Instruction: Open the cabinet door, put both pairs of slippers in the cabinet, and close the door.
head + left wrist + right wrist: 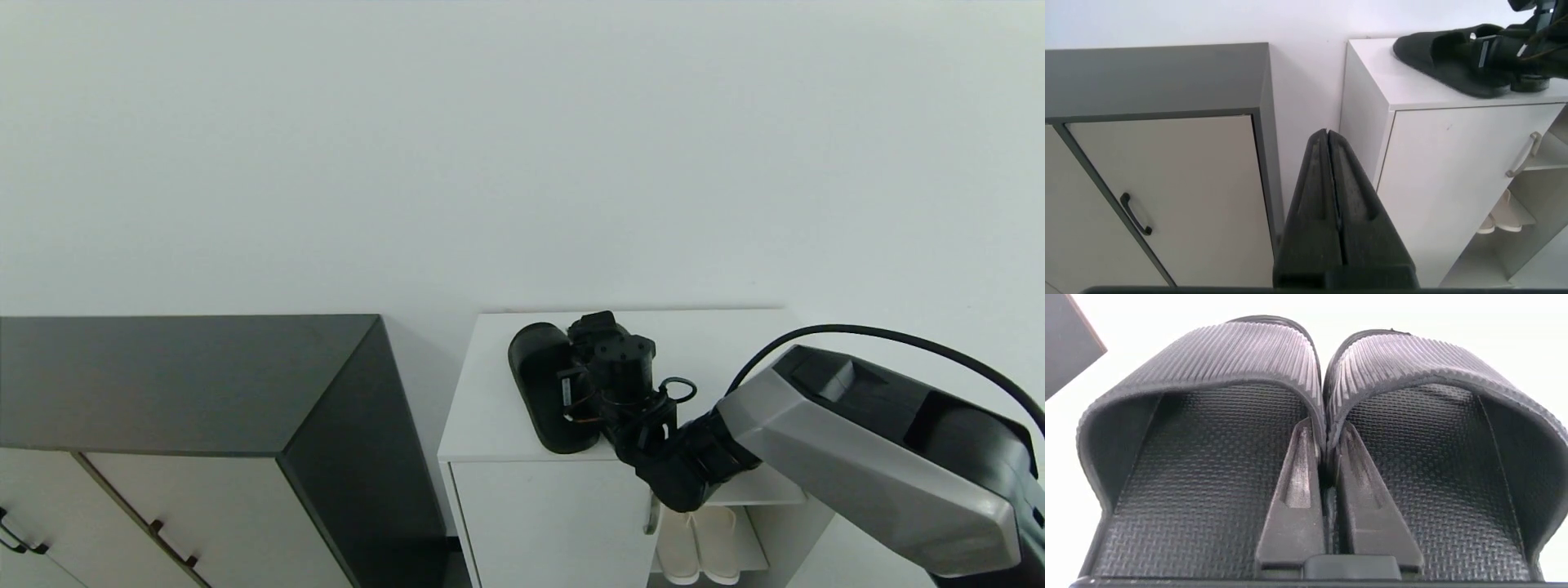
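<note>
A pair of black slippers (pixel 543 392) lies on top of the white cabinet (pixel 490 408). My right gripper (pixel 594 325) hangs over the pair. In the right wrist view its fingers (pixel 1298 482) reach in under the ribbed straps, one in each slipper (pixel 1233 367), and are shut on the two inner walls pressed together. The black slippers (pixel 1454 57) also show on the cabinet (pixel 1372 73) in the left wrist view. My left gripper (pixel 1328 135) is shut on nothing, low in front of the gap between the two cabinets.
The white cabinet's right side stands open, with a white pair of slippers (pixel 694 543) on a lower shelf; its left door (pixel 547 523) with a handle (pixel 651 514) is shut. A grey-topped cabinet (pixel 163 376) stands to the left, with a wall behind.
</note>
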Robot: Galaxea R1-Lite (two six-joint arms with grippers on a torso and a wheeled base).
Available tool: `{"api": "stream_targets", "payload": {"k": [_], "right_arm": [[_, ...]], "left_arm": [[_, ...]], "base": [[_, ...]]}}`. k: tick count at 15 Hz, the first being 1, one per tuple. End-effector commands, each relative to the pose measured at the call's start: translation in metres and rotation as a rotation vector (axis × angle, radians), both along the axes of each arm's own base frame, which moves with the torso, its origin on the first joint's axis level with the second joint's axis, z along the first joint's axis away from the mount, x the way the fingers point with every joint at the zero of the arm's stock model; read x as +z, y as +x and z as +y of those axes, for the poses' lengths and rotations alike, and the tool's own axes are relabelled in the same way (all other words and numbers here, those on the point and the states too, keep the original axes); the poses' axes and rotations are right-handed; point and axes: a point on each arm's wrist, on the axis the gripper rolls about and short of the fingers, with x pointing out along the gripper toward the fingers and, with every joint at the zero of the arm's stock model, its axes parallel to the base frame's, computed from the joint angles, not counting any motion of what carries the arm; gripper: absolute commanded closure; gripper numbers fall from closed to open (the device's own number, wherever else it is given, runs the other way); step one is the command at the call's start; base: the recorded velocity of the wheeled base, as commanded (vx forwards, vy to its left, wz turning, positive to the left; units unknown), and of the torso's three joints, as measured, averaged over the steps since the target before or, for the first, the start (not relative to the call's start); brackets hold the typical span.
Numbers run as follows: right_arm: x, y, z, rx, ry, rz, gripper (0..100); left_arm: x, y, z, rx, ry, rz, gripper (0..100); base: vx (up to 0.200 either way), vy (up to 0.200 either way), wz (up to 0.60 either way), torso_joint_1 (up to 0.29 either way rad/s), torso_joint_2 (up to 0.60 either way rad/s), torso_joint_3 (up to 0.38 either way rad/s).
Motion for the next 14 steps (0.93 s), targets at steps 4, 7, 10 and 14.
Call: {"api": "stream_targets", "payload": {"k": [4, 7, 10, 14], "right_arm": [[0.009, -0.008, -0.006, 0.000, 0.007, -0.004, 100], [0.031, -0.038, -0.021, 0.020, 0.018, -0.017, 100], [0.051, -0.082, -0.049, 0.083, 0.009, 0.000, 100], [0.064, -0.133, -0.089, 0.211, 0.008, 0.026, 100]], "left_arm": [[0.000, 0.000, 0.000, 0.000, 0.000, -0.001, 100], [0.000, 0.000, 0.000, 0.000, 0.000, -0.001, 100], [0.000, 0.000, 0.000, 0.000, 0.000, -0.001, 100], [0.000, 0.000, 0.000, 0.002, 0.000, -0.001, 100]], "base": [[0.000, 0.000, 0.00, 0.000, 0.00, 0.000], [0.000, 0.000, 0.00, 0.000, 0.00, 0.000], [0.000, 0.000, 0.00, 0.000, 0.00, 0.000], [0.000, 0.000, 0.00, 0.000, 0.00, 0.000]]}}
